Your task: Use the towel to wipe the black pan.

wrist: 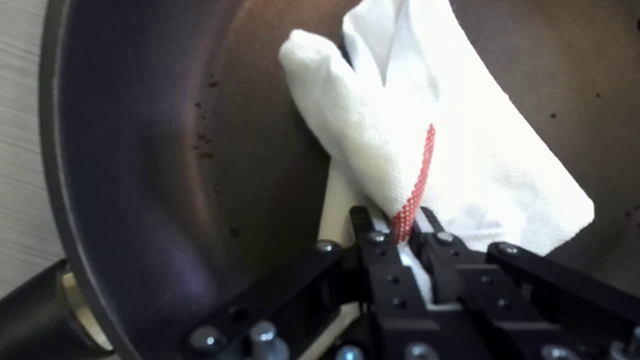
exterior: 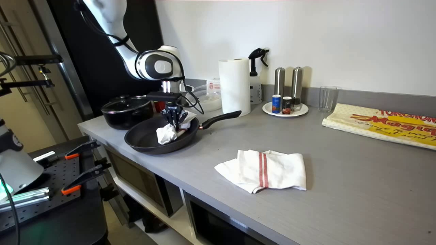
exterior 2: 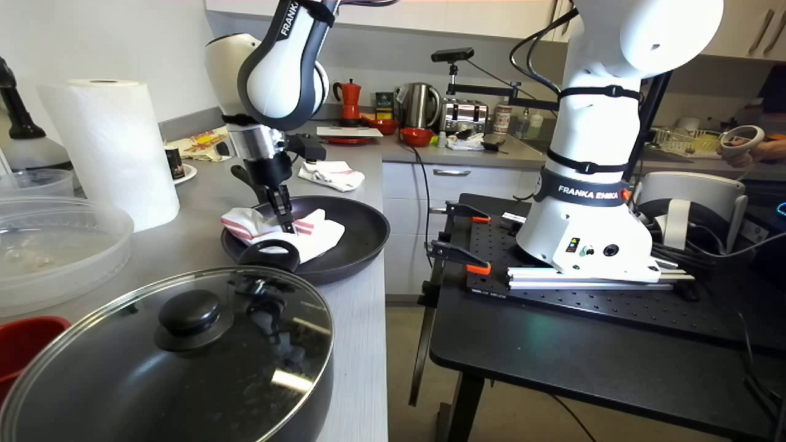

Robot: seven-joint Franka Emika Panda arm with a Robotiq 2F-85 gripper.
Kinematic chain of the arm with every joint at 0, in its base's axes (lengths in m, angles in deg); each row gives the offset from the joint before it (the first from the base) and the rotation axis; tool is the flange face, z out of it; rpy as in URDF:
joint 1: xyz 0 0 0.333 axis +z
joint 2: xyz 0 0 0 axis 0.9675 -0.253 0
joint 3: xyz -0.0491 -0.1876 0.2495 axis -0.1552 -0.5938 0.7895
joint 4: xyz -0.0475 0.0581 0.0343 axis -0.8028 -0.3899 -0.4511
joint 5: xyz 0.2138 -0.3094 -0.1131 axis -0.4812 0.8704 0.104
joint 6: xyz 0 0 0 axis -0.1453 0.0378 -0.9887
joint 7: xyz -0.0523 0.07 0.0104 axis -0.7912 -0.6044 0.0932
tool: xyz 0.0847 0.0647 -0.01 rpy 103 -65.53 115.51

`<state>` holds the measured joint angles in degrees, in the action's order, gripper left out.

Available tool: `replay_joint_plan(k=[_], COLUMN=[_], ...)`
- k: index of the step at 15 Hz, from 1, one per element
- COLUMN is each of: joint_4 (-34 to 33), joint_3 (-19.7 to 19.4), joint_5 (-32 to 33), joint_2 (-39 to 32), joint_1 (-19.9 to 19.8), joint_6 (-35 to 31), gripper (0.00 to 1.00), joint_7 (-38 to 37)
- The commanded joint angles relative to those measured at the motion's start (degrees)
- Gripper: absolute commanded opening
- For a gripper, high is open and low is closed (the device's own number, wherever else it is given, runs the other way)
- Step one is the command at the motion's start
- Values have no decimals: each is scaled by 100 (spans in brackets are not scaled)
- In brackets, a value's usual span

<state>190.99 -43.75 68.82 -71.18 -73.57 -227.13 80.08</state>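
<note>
The black pan [exterior: 142, 136] sits on the counter near its front edge; it also shows in an exterior view [exterior 2: 365, 230] and in the wrist view [wrist: 250, 115]. A white towel with red stripes [exterior: 166, 134] lies bunched in the pan; it also shows in an exterior view [exterior 2: 320, 238] and in the wrist view [wrist: 465, 150]. My gripper [wrist: 396, 222] points down into the pan and is shut on a fold of the towel, near a red stripe. The gripper also shows in both exterior views [exterior: 176, 126] [exterior 2: 288, 226]. Small dark specks lie on the pan's floor.
The pan's handle [exterior: 221, 118] points toward the paper towel roll [exterior: 235, 86]. A lidded black pot [exterior: 124, 117] stands close beside the pan. A second folded towel [exterior: 282, 170] lies on the counter. A plate [exterior: 268, 109] with shakers stands by the wall.
</note>
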Motion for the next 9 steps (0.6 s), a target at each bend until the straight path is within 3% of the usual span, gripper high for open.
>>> replay_joint_plan(k=[1, 9], joint_4=[-156, 114], joint_3=[-85, -484], joint_5=[213, 420], joint_2=[-154, 51], joint_1=[96, 9], joint_6=[129, 45], gripper=[3, 3], joint_7=[-144, -440])
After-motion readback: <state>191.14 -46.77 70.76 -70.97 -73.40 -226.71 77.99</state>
